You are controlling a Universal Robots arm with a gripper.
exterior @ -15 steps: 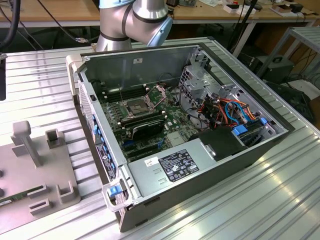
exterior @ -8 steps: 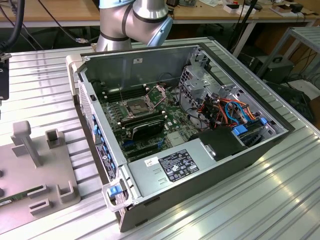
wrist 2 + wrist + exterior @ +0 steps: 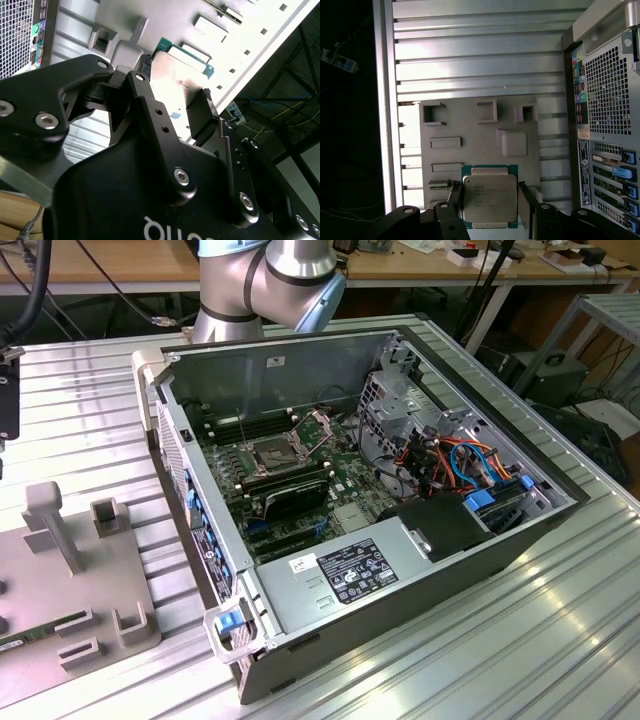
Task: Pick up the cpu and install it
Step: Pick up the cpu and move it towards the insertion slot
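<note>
Gripper [image 3: 489,186] is pinching the cpu [image 3: 489,199] by two opposite edges, chip flat w/ metal lid up, above the grey fixture plate [image 3: 470,129] beside the pc case [image 3: 280,365], and the open cpu socket [image 3: 272,453] sits well apart inside that case.

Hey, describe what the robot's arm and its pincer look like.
The arm is rounded silver-grey metal tubing with pale blue joint caps. The pincer is matte black, with angular linked fingers fastened by silver hex-socket screws, and white lettering on its body.
</note>
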